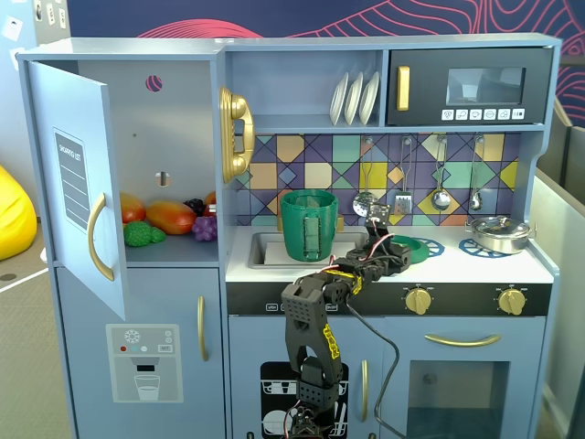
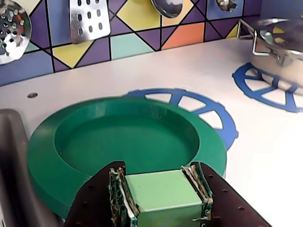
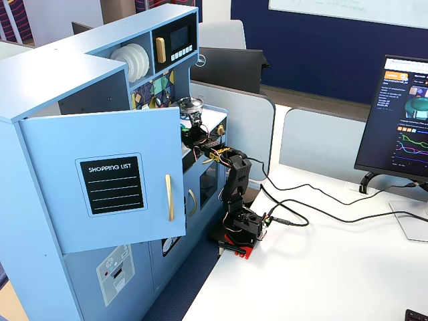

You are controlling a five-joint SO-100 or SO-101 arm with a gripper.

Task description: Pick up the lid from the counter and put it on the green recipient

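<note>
Jaws [image 2: 161, 198] clamp lid [image 2: 123, 142] knob, apparently.

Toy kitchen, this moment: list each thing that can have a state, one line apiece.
pincer: shut on the lid's light green knob.
lid: lying flat on the counter, over the blue burner ring.
green recipient: upright in the sink, uncovered.
cabinet door: swung open.
silver pan: upright on the other burner ring.

Bright, even, sharp indoor lighting
</note>
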